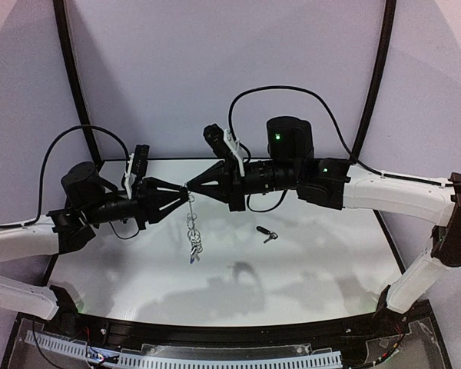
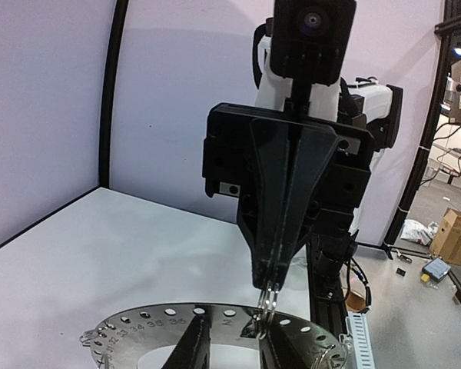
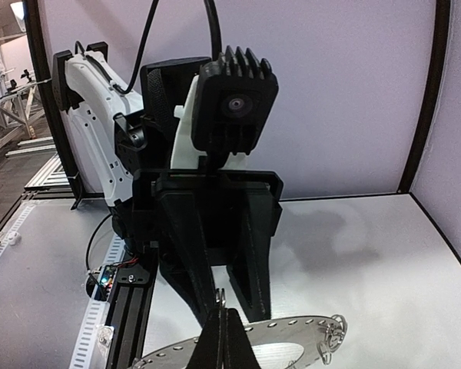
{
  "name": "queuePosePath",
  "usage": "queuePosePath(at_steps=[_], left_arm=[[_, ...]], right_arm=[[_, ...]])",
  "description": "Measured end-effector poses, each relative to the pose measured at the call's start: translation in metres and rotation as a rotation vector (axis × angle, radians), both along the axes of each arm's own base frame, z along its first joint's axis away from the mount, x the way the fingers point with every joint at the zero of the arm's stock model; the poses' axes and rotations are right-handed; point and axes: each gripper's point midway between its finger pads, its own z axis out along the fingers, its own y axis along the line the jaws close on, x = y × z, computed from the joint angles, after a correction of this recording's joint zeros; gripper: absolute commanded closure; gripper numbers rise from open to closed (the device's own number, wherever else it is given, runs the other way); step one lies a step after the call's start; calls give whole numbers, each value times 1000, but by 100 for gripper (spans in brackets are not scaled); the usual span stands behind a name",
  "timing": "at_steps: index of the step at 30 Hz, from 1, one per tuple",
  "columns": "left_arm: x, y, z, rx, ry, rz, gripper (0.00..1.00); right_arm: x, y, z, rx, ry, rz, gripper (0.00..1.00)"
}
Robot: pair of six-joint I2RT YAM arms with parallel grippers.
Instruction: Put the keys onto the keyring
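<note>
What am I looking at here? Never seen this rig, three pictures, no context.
Two robot arms bolted to a white table. One picture is from overhead; the other two come from cameras on each wrist, each looking at the opposite arm. The left gripper and right gripper meet tip to tip above the table, only the right one holding a flat grey keyring by its edge. The right one is clamped shut on it. A blue key hangs below from a wire loop. A black key lies loose on the table.

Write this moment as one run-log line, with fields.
right end effector: shut on keyring loop | left end effector: at keyring rim, open | keyring: held above table | black key: on table, loose
</note>
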Motion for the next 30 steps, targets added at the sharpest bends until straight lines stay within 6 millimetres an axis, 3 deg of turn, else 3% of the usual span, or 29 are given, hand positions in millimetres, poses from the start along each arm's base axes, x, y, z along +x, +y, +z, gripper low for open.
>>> queuePosePath(at_steps=[3, 15, 18, 20, 25, 26, 30], left_arm=[[0, 0, 0, 0, 1, -2, 99], [-4, -2, -18, 88, 39, -21, 99], [-6, -2, -24, 111, 57, -24, 99], [-4, 0, -28, 125, 68, -10, 99], [10, 6, -42, 172, 111, 81, 99], [12, 7, -44, 178, 117, 95, 99], [20, 12, -52, 206, 138, 150, 99]], right_arm=[[0, 0, -1, -1, 1, 2, 100], [2, -2, -18, -49, 21, -19, 100], [1, -3, -25, -70, 37, -16, 72], [0, -3, -26, -75, 39, -13, 48], [11, -5, -28, -84, 54, -91, 20], [13, -7, -28, -82, 52, -104, 6], [28, -30, -29, -69, 71, -243, 1]])
